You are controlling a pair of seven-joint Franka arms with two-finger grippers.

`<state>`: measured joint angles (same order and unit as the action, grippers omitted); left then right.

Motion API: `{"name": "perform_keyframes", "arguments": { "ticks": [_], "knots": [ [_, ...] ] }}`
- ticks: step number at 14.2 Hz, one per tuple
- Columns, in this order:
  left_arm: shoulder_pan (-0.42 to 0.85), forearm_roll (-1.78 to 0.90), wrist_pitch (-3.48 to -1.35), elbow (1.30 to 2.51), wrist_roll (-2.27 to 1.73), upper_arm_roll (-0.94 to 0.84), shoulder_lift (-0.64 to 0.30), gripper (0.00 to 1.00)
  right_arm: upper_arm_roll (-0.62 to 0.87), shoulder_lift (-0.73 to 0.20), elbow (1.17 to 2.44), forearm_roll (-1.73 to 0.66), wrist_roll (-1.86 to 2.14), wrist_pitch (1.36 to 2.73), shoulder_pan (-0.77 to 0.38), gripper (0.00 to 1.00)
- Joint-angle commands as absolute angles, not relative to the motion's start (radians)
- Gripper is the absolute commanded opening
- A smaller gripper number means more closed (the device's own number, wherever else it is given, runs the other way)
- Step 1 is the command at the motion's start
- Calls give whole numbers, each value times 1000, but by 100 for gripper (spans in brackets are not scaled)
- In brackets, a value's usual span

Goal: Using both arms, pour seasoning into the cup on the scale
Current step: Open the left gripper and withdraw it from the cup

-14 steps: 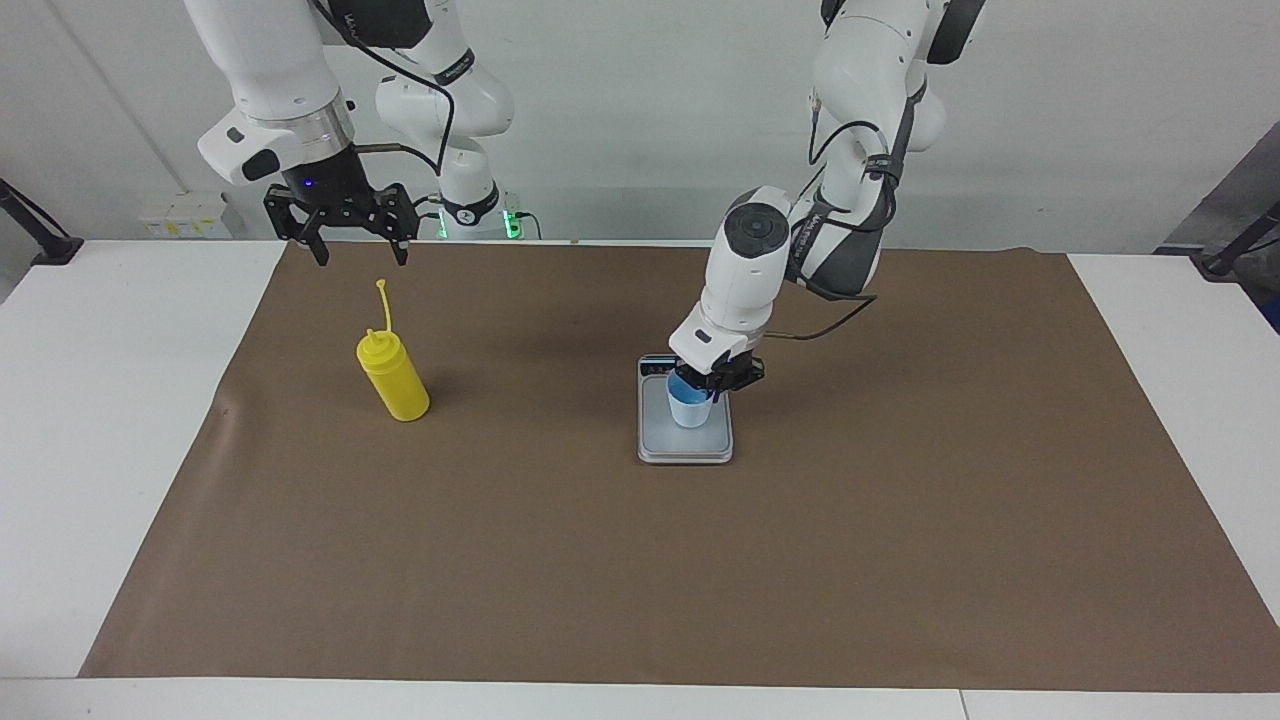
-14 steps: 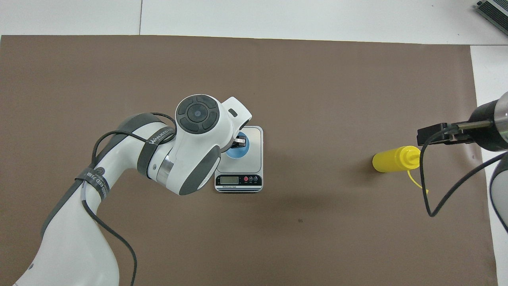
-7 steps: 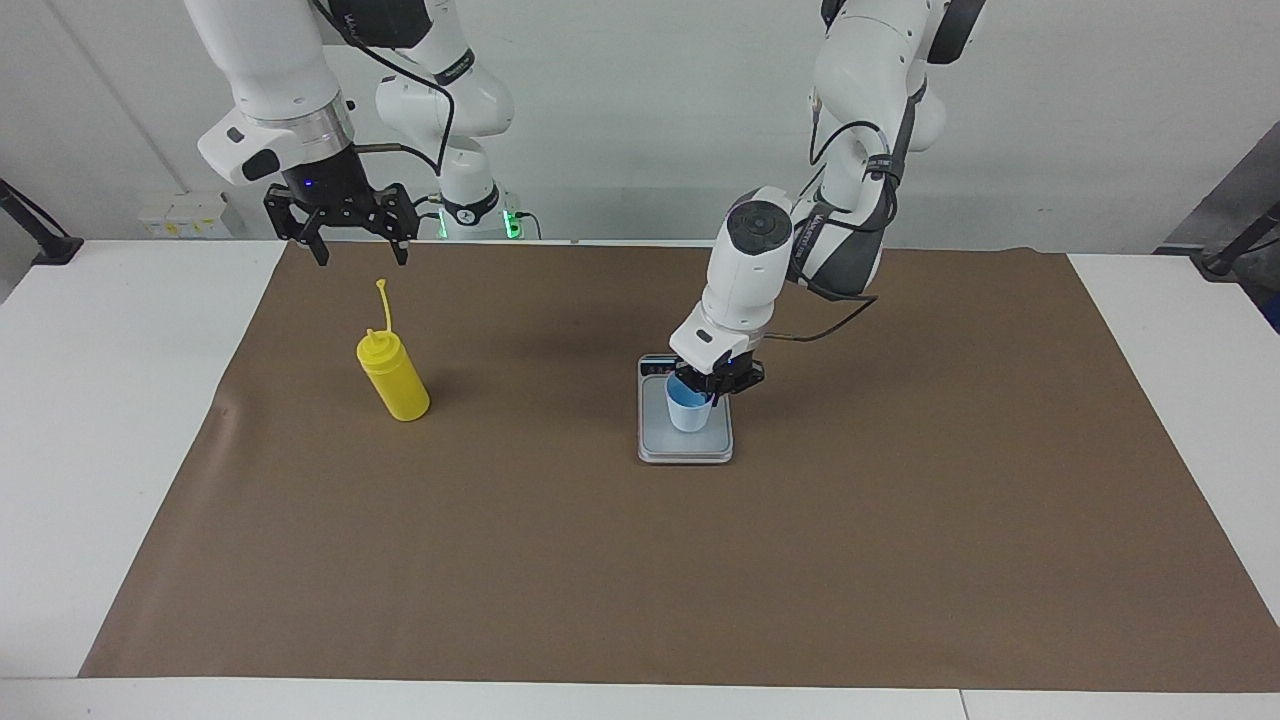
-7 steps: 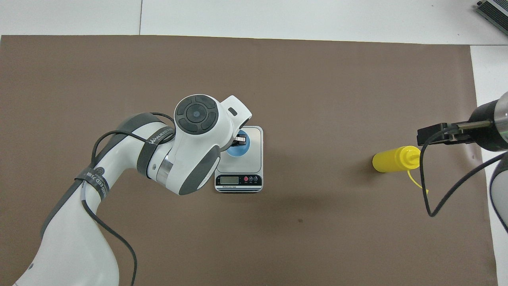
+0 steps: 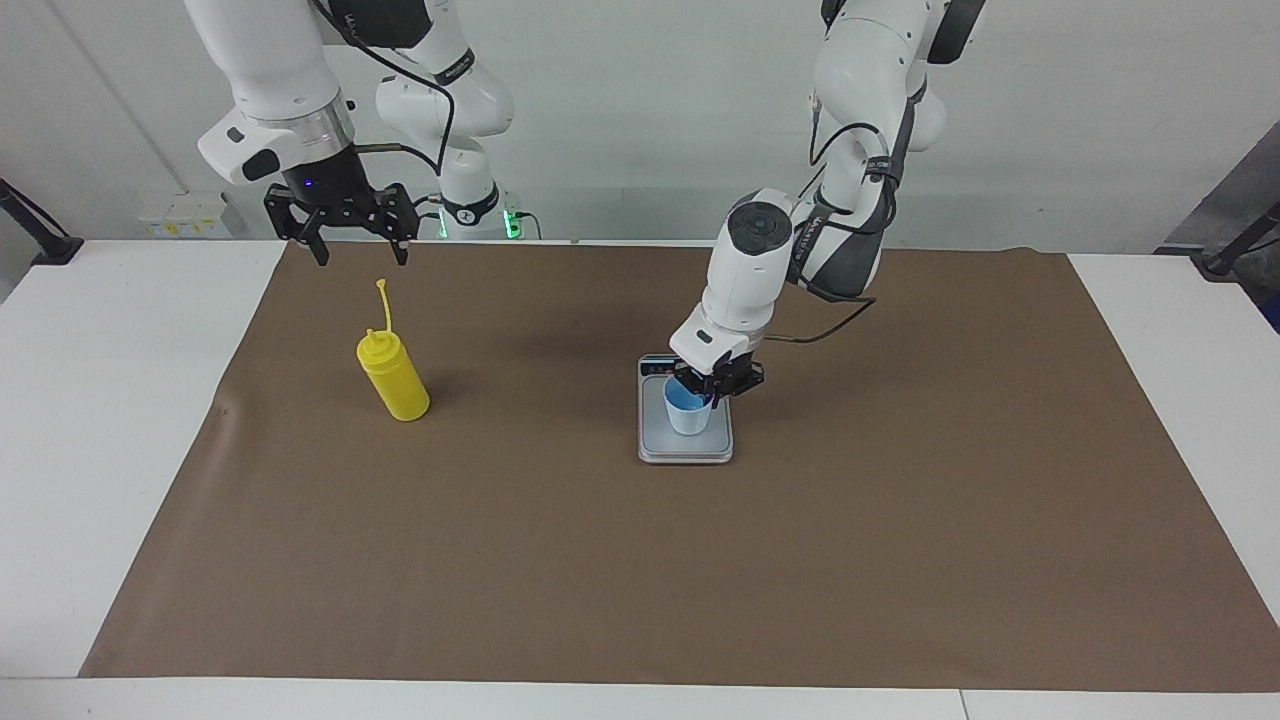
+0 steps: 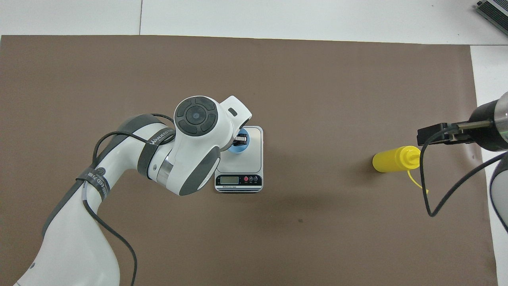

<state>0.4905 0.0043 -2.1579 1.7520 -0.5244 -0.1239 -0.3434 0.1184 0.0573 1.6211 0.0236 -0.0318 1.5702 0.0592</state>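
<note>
On the scale (image 5: 686,440) the cup (image 5: 689,411) stands upright, and the left gripper (image 5: 716,385) sits just above its rim on the side nearer the robots. Over the last second this gripper has kept its height, and the cup has stayed put on the platform. Whether its fingers have let go or still pinch the rim cannot be told. The cup's staying put suggests that it is now placed.

Toward the right arm's end of the table, the bottle (image 5: 393,375) stands upright on the brown mat (image 5: 640,560), well apart from the scale. The right gripper (image 5: 351,240) hangs above the mat, fingers spread and empty, and has not moved. Picking up the bottle looks like the next step; no pouring has begun.
</note>
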Motion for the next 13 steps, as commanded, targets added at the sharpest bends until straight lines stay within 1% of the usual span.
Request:
{"name": "perform_keyframes", "arguments": {
  "ticks": [1, 4, 6, 8, 13],
  "knots": [
    [492, 34, -2158, 1761, -546, -114, -319, 100, 123, 74, 1634, 21, -40, 1560, 67, 100],
    [451, 34, -2071, 1717, -499, -95, -261, 100, 123, 74, 1634, 21, -40, 1560, 67, 100],
    [382, 32, -2028, 1698, -425, -98, -220, 100, 123, 74, 1634, 21, -40, 1560, 68, 100],
    [332, 29, -1967, 1662, -364, -98, -201, 100, 123, 74, 1634, 21, -40, 1560, 67, 100],
    [210, 20, -1832, 1654, -235, -94, -101, 100, 123, 74, 1634, 21, -41, 1560, 69, 100]
  ]
}}
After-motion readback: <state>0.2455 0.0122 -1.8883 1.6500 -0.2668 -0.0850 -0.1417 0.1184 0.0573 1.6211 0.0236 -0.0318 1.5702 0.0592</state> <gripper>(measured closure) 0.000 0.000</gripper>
